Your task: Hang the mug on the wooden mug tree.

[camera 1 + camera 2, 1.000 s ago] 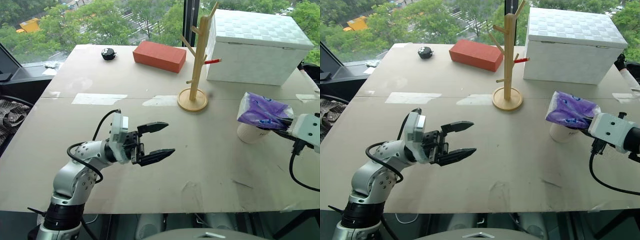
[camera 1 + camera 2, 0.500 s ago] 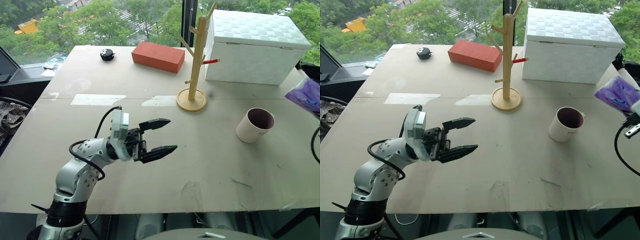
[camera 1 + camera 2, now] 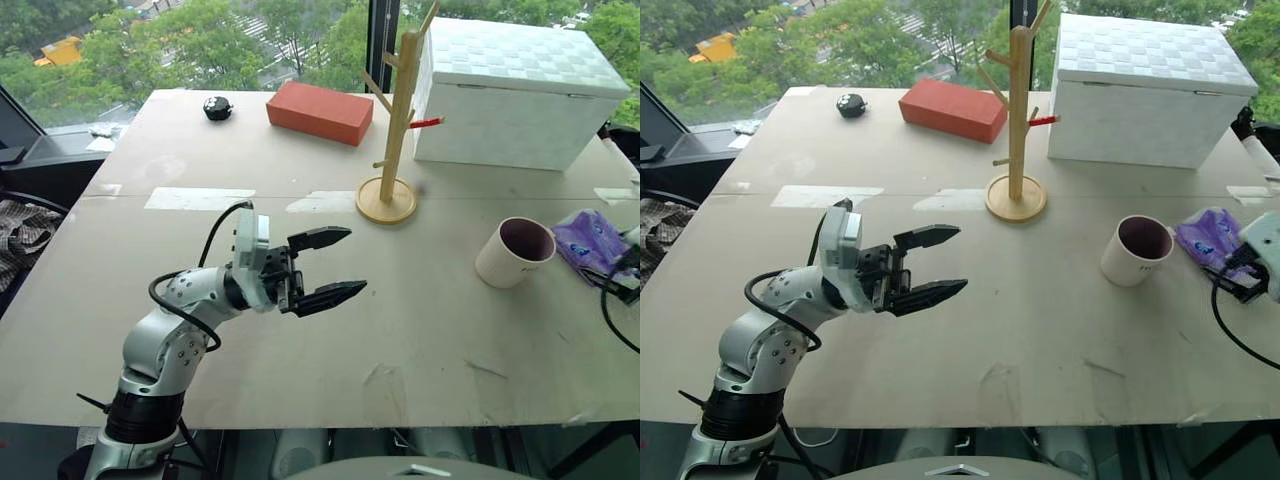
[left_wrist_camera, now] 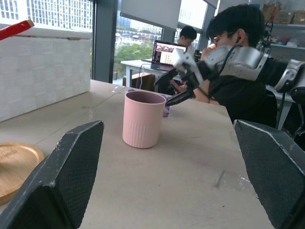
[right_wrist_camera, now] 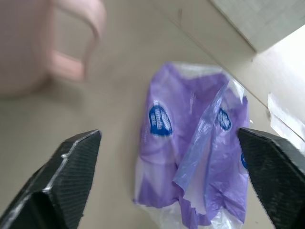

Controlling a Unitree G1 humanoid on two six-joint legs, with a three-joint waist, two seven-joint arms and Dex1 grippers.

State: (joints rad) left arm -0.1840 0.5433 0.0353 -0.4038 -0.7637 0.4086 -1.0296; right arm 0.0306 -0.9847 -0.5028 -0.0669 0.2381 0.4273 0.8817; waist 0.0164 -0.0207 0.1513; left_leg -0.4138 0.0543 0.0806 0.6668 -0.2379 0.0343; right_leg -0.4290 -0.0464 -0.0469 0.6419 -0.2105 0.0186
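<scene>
Mug [image 3: 513,251]: pink cylinder, ribbed lower wall, dark maroon inside, standing upright and unheld on the table [image 3: 200,160], right of the mug tree [image 3: 393,130] and well apart from it; handle faces the tissue pack [image 3: 590,241] lying just beside it. Mug tree: light-wood pole on a round disc base, angled pegs (one red), in front of the white box [image 3: 520,95]. Left gripper [image 3: 334,265]: raised over the table's near middle, arm bent, pointing toward the mug, jaws wide, nothing between them. Right gripper [image 5: 162,191]: at the table's right edge, jaws wide over the tissue pack, not gripping it.
</scene>
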